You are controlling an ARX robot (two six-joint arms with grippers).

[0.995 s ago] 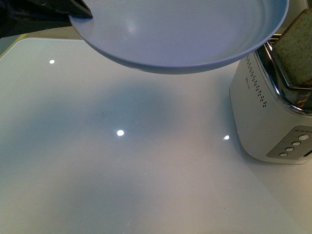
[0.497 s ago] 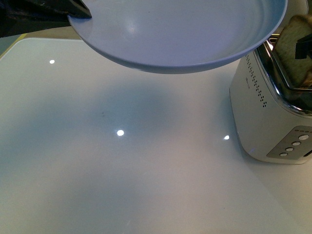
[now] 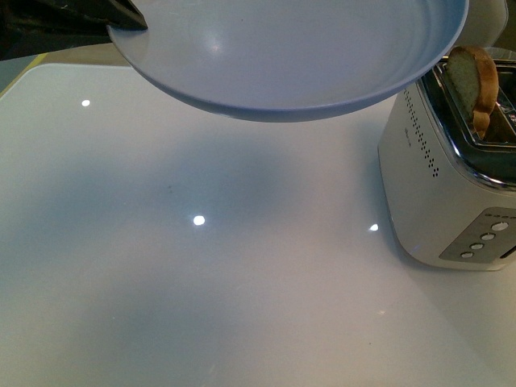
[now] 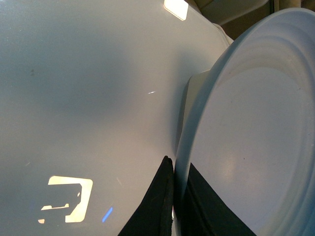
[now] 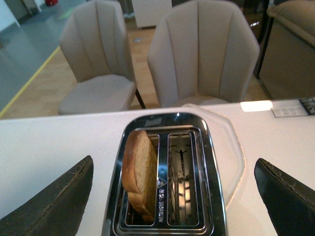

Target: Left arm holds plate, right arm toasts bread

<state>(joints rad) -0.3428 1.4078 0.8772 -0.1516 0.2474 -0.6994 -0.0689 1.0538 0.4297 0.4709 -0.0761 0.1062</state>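
The pale blue-grey plate (image 3: 282,56) hangs tilted above the table, and my left gripper (image 3: 121,16) is shut on its rim at the far left. In the left wrist view the two black fingers (image 4: 160,201) pinch the plate (image 4: 256,147) edge, one on each side. The bread (image 3: 468,76) stands leaning in one slot of the white toaster (image 3: 443,185), its top sticking out. My right gripper (image 5: 173,162) hovers open above the toaster (image 5: 162,194), its fingers wide on either side, with the bread (image 5: 140,172) in the slot below. The other slot holds nothing.
The glossy white table (image 3: 201,282) stretches in front, with the toaster at its right side. The toaster's button panel (image 3: 484,238) faces me. Two beige chairs (image 5: 202,54) stand beyond the table's far edge.
The bread has gone down from above the toaster into its slot and is let go. The right gripper's dark finger has left the front view. The plate has barely moved.
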